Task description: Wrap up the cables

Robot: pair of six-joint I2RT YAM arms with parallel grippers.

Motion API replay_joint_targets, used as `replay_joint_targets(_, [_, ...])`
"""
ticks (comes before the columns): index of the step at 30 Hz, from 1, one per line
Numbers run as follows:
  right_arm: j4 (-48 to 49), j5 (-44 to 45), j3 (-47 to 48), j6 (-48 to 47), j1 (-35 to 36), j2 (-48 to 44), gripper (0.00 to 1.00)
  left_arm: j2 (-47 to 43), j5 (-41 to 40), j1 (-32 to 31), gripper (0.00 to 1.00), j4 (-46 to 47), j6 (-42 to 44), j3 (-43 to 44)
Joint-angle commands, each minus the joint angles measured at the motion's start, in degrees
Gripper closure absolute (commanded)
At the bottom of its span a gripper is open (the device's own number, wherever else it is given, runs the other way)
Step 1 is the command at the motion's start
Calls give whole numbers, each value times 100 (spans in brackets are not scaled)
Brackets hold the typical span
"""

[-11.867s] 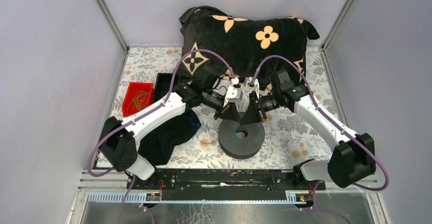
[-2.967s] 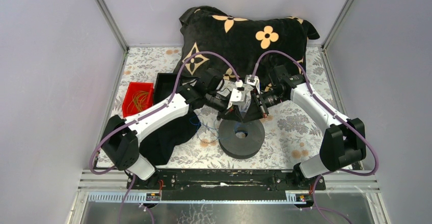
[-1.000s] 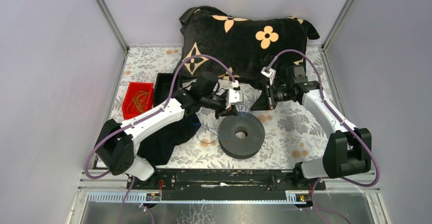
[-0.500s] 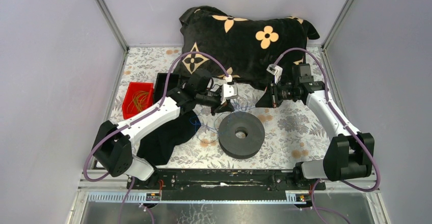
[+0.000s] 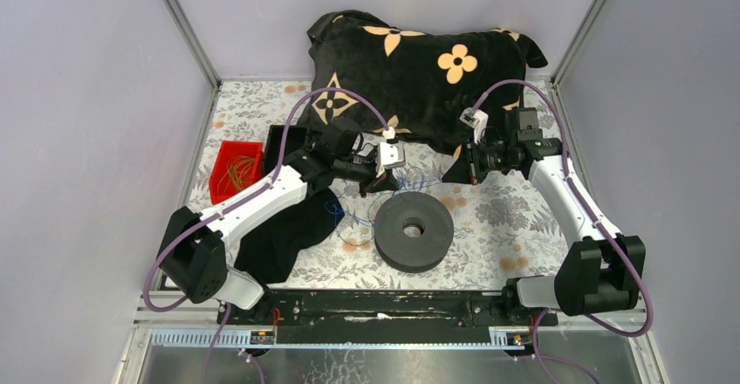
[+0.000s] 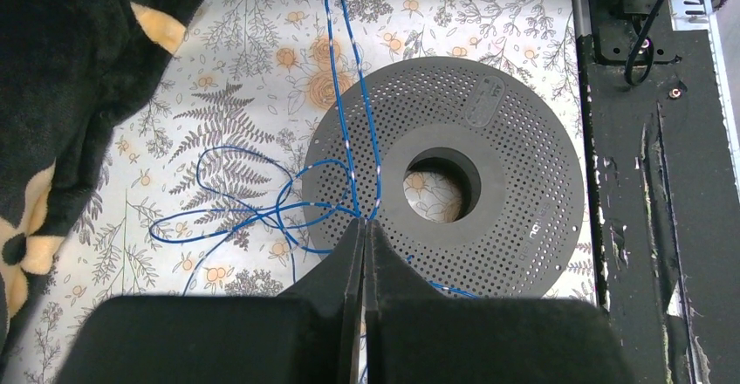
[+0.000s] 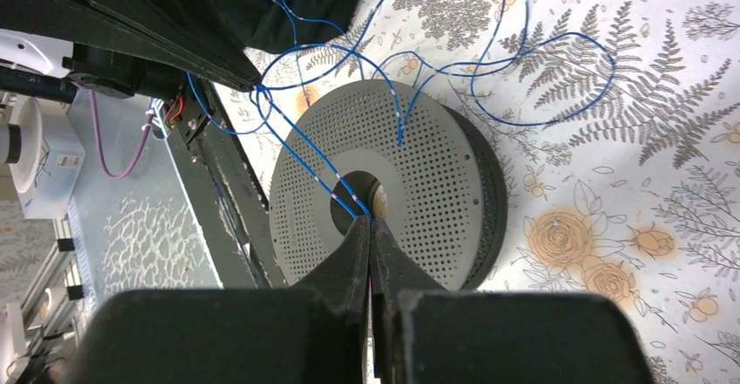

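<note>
The cables (image 6: pixel 335 78) are thin blue wires. A doubled strand is stretched in the air between my two grippers, above the black perforated spool (image 5: pixel 414 229). The left gripper (image 5: pixel 382 184) is shut on one end of the strand, just behind the spool's left edge. The right gripper (image 5: pixel 448 177) is shut on the other end, behind the spool's right edge. In the left wrist view the shut jaws (image 6: pixel 363 223) pinch the wires over the spool (image 6: pixel 489 183). The right wrist view shows the strand (image 7: pixel 307 150) running from its shut jaws (image 7: pixel 371 223) to the left gripper's tip. Loose loops lie on the tablecloth.
A black pillow (image 5: pixel 419 61) with beige flowers fills the back of the table. A red bin (image 5: pixel 236 170) of orange wire and a black tray (image 5: pixel 281 142) stand at the left. A black cloth (image 5: pixel 284 236) lies under the left arm.
Both grippers have drawn back from above the spool toward the pillow and spread apart, the right one farther right. The blue strand between them is pulled longer.
</note>
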Motion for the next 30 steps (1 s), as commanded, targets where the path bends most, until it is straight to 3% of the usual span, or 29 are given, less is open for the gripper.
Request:
replay_joint_targets(1, [-166,220,285,-315,-236,-77,100,-121,83,116,100,33,4,-113])
replay_joint_targets(30, [-248,574,360,-310,-517,-343,100,-156,117,165,100,32,33,-114])
